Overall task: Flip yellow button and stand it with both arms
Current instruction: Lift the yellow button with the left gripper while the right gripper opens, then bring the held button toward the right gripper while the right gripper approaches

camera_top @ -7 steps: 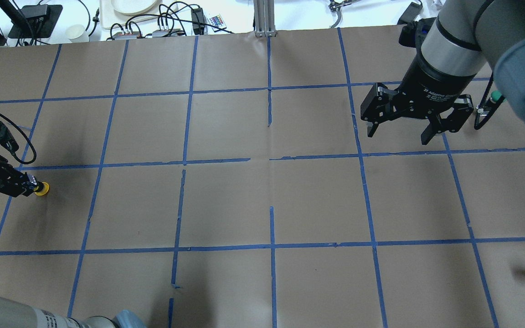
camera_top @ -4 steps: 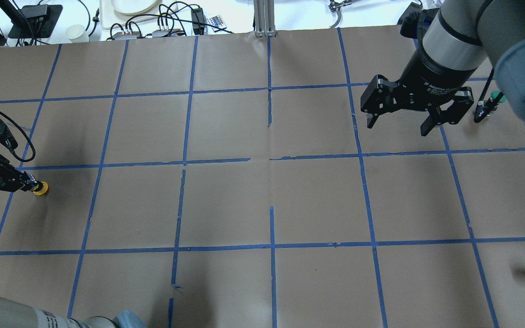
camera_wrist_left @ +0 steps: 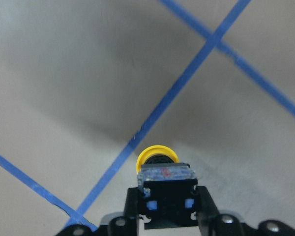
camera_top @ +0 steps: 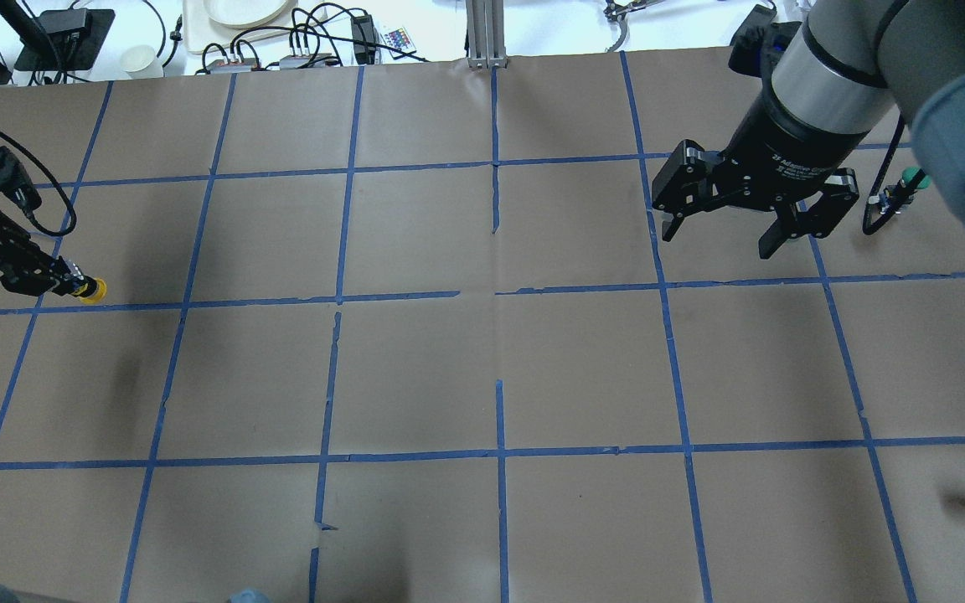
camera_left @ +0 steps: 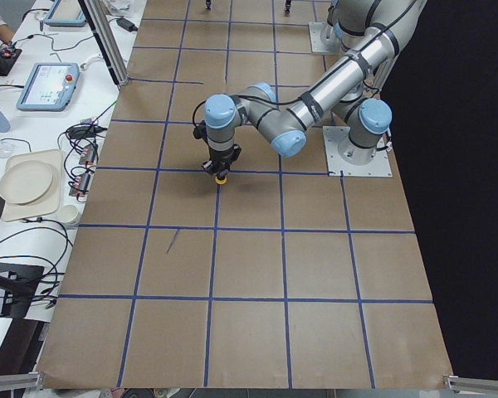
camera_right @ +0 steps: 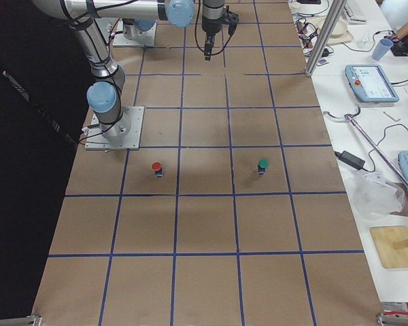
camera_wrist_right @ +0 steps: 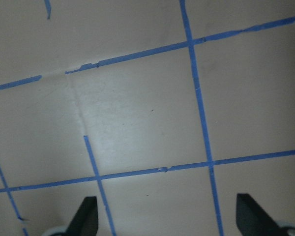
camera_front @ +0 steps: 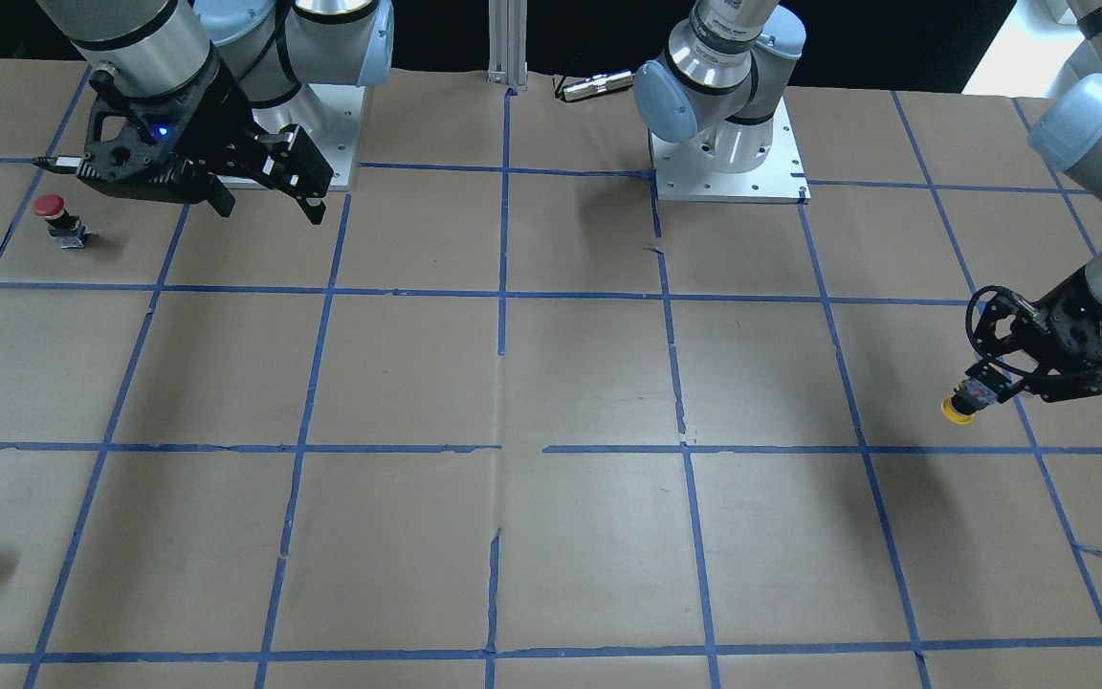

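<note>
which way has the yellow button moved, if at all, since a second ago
Yes. In the overhead view the yellow button, in the left gripper, went from below the horizontal blue tape line to just above it.

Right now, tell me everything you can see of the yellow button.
The yellow button has a round yellow cap on a black neck and a blocky base with a clear band. The left claw grips that base from both sides. The cap points away from the claw, down toward the paper-covered table, which it seems not to touch.
</note>
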Tool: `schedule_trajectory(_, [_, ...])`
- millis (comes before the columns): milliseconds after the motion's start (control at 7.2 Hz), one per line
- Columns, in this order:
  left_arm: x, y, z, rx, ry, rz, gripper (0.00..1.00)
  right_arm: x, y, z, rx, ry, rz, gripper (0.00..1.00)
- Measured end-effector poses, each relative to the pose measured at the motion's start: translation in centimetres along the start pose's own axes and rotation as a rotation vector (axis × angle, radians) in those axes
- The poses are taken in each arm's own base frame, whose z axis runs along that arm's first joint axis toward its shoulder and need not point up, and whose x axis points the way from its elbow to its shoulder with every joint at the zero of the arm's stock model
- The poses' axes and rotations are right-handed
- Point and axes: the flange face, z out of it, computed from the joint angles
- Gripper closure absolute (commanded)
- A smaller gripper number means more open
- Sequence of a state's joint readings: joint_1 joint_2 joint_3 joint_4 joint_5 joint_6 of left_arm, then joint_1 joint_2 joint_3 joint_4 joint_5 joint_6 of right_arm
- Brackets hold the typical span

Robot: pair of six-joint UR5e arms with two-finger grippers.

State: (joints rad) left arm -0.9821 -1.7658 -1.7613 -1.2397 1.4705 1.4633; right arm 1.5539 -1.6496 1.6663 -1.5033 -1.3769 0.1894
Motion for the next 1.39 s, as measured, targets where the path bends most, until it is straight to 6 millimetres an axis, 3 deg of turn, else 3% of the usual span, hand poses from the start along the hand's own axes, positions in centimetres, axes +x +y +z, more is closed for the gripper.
schedule_trajectory(278, [5.5,-8.7,-3.3,0.08,0.153,-0.096,0.92,-1.3,1.3,0.6,-0.147,-0.159,0.174,0.0])
schedule_trajectory(556, [11.0,-16.6,-6.4,0.206,0.365,-0.234,0.92,-0.4,0.7,0.2,-0.255,-0.319,0.359,0.0])
schedule_trajectory(972, [17.8,-23.5,-9.0,0.389,0.695,-0.442,0.93,4.0,-1.2,-0.8,-0.396,-0.509,0.595,0.0])
schedule_trajectory(1250, [21.7,-26.7,-11.2,0.501,0.885,-0.552,0.95,4.6,-1.6,-1.4,-0.485,-0.61,0.761,0.0])
schedule_trajectory(1389, [23.3,-27.3,-11.7,0.549,0.972,-0.588,0.95,4.4,-1.9,-1.9,-0.528,-0.661,0.844,0.0])
